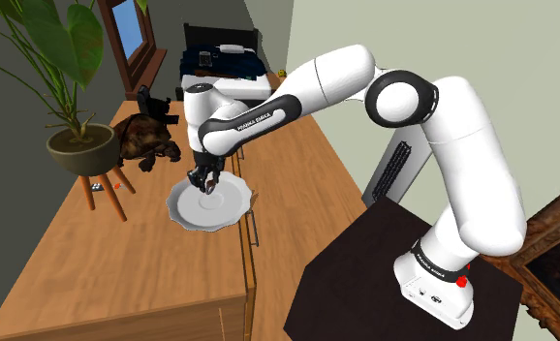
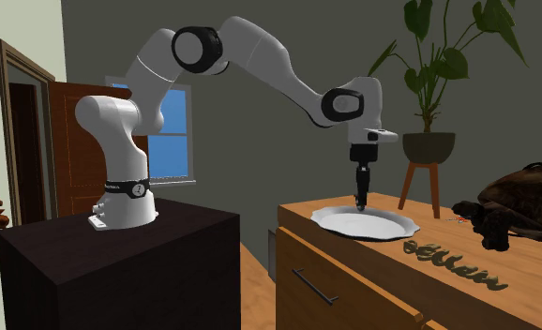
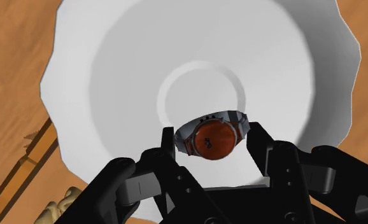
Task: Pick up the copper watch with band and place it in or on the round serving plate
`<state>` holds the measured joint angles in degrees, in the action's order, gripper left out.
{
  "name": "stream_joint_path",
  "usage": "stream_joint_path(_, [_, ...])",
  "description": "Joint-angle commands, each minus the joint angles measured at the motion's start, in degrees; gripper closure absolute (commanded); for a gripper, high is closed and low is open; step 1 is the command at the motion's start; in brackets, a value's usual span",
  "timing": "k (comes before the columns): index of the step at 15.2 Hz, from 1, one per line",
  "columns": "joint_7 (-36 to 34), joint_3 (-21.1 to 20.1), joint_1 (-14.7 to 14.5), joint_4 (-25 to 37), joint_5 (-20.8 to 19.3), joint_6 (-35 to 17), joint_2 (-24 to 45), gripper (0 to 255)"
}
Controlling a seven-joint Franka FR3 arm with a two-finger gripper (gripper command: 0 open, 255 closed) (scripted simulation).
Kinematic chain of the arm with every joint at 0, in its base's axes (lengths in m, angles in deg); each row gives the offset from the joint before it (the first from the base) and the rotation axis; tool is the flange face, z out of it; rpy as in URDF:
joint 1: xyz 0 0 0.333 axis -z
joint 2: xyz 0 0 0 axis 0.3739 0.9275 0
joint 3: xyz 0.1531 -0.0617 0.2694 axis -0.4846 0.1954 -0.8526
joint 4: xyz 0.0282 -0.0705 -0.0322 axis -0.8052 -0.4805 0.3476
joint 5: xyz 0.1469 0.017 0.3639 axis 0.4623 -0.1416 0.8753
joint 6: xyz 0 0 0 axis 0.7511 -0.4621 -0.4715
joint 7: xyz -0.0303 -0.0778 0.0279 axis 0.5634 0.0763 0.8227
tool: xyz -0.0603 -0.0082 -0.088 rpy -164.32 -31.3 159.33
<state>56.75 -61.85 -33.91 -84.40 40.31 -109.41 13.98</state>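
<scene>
watch over plate
the gripper (image 1: 205,183) clasped the copper-faced watch (image 3: 212,140) between its fingers, over the white scalloped plate's (image 3: 106,76) middle.

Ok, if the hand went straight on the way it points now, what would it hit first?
The white plate, near its middle. The hand points straight down over it, clasping the copper-faced watch, so the watch would likely touch the plate before the fingers do.
</scene>
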Motion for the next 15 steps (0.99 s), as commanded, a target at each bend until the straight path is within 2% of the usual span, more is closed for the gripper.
stream_joint_path(1, [-0.2, 0.21, -0.16, -0.19, -0.26, -0.99, 0.8, 255])
stream_joint_path(6, [-0.52, 0.83, -0.55, -0.12, -0.94, -3.34, 3.23, 255])
stream_joint_path(14, [-0.52, 0.83, -0.55, -0.12, -0.94, -3.34, 3.23, 255])
stream_joint_path(15, [-0.52, 0.83, -0.55, -0.13, -0.94, -3.34, 3.23, 0])
